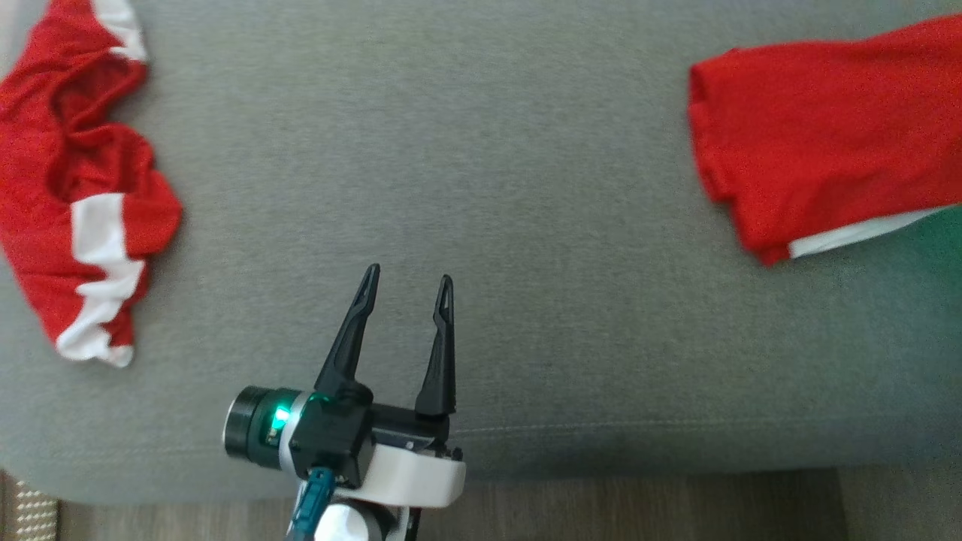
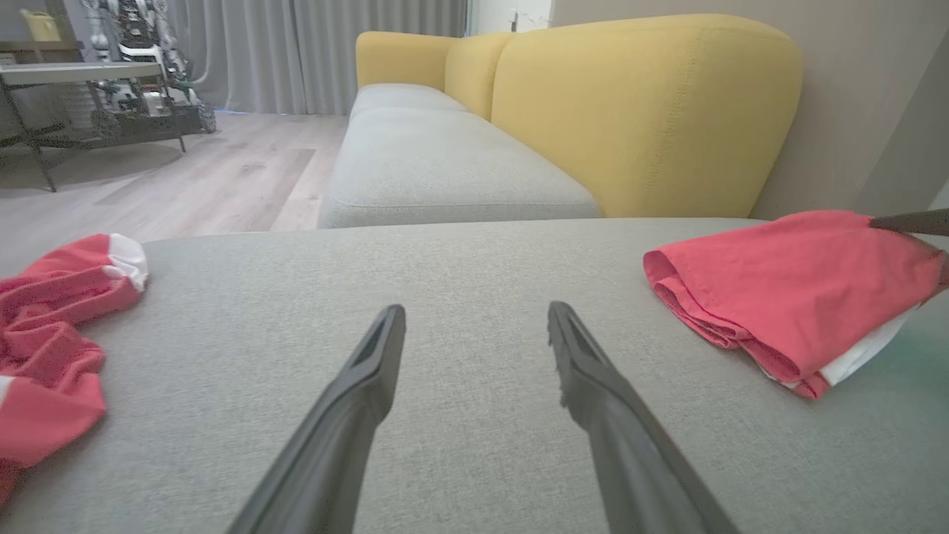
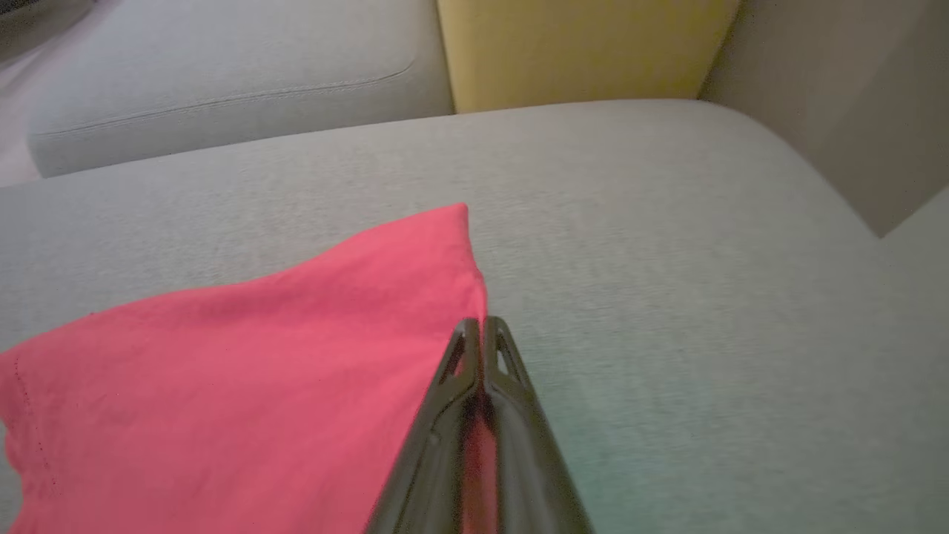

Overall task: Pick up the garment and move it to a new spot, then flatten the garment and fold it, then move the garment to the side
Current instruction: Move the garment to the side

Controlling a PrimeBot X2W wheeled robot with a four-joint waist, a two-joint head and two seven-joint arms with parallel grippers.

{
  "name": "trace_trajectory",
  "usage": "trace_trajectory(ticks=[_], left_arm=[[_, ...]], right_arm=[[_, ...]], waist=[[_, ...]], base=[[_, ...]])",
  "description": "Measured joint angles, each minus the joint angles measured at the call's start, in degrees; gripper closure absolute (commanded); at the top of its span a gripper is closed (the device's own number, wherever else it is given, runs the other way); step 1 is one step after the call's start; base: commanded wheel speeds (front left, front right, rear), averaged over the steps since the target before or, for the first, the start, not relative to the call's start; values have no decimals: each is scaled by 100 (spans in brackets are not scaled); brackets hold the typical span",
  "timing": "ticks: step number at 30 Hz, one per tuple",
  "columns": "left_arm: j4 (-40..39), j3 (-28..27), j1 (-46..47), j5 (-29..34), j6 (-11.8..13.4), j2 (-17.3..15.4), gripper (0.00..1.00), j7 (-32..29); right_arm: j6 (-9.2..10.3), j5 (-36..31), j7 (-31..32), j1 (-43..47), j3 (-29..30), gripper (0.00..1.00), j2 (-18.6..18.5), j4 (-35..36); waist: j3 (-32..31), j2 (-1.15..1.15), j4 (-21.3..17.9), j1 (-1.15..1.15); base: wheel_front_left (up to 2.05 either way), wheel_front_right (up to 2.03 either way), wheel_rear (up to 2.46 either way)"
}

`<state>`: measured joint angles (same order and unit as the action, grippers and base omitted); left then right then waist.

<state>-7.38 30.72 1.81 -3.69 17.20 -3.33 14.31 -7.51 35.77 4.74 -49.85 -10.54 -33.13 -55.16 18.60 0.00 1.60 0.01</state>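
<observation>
Where the garment (image 1: 819, 128) is: folded up at the right end of the grey cushion (image 1: 526, 150). It's red, with a bit of white poking out along its lower edge, and its right end is held up off the fabric.
Right gripper (image 3: 483, 326): clamped shut on the garment's edge, just below one corner. You can see red cloth pinched between its two fingers (image 3: 441, 430).
Left gripper (image 1: 409, 279): wide open with nothing in it. It's over bare cushion near the front edge, roughly between the two red things and touching neither.
Crumpled cloth (image 1: 75, 203): a second red piece with white bands, bunched in a heap at the cushion's left end, well apart from the folded one.
Backrest (image 2: 645, 111): yellow, behind the cushion.
Floor (image 2: 222, 170): pale wood, off past the left side of the sofa.
</observation>
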Motion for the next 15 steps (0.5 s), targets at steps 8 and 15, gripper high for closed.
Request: trace_trajectory(ticks=[8, 15], left_arm=[[-64, 34, 243, 9, 4, -1, 0, 1], [-41, 114, 425, 8, 29, -1, 0, 38]], right_arm=[[0, -267, -129, -393, 43, 100, -448, 35], [0, -680, -226, -625, 220, 100, -805, 54]], waist=[[274, 0, -486, 0], [516, 0, -806, 0]], base=[[0, 0, 0], [0, 0, 0]])
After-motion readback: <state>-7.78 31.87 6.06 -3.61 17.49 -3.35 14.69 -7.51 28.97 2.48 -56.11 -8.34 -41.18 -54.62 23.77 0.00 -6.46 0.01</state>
